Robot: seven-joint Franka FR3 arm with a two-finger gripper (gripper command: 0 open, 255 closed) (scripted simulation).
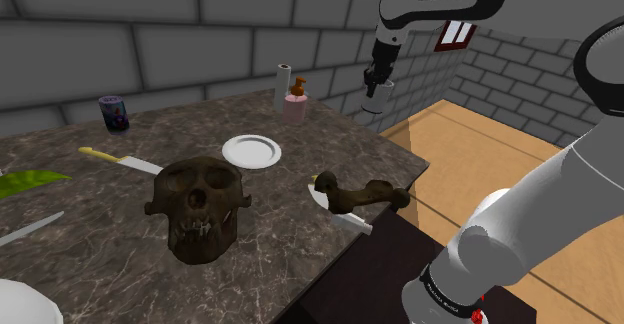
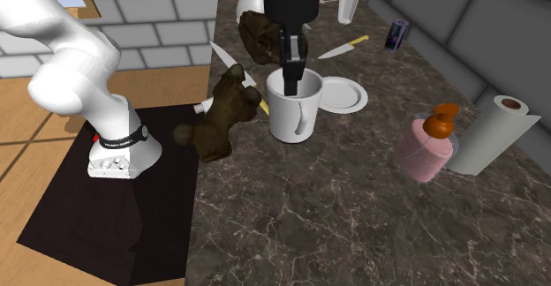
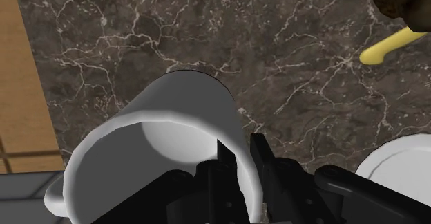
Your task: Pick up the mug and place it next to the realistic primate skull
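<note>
Above the dark marble bench (image 2: 309, 214), the black pincer (image 2: 290, 79) is closed on the rim of the white mug (image 2: 296, 112), one finger inside the wall and one outside, as the wrist view shows. The mug hangs mouth upward and seems to be clear of the bench, though its underside is hard to read. A white plate (image 2: 344, 94) lies just beside it. On its other side lies a dark brown bone (image 2: 221, 112) with a yellow-handled knife (image 2: 252, 90) against it. Beyond these sits the brown primate skull (image 2: 260, 35), apart from the mug. A pink soap dispenser (image 2: 428, 143) and a paper towel roll (image 2: 494, 134) stand together near the wall.
</note>
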